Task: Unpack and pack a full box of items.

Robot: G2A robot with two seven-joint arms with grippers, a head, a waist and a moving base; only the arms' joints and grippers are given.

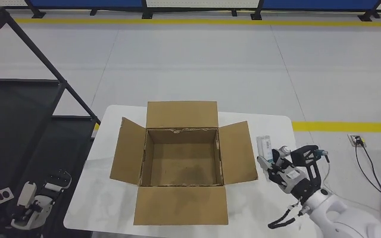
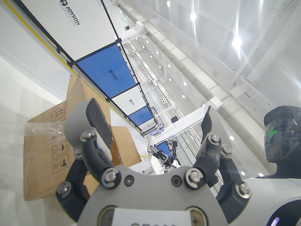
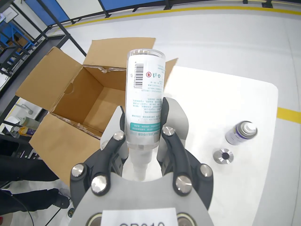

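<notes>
An open cardboard box (image 1: 181, 114) stands mid-table with all flaps spread and a bare floor inside (image 3: 94, 109). My right gripper (image 3: 143, 111) is shut on a clear bottle (image 3: 143, 83) with a white label and a teal band. The bottle's nozzle end points back toward the wrist. In the top view this gripper (image 1: 275, 165) hovers over the table's right side, just beyond the box's right flap, with the bottle (image 1: 265, 144) sticking out ahead. My left gripper (image 2: 150, 116) is open and holds nothing. It points upward beside the box's outer wall (image 2: 44, 147), low off the table's left corner (image 1: 30, 205).
On the white table (image 3: 223, 95), to the right of my right gripper, stand a small spray can (image 3: 241, 132) and a short metal cylinder (image 3: 223, 156). A black metal frame (image 1: 44, 71) stands left of the table. Table edges run close on the right and front.
</notes>
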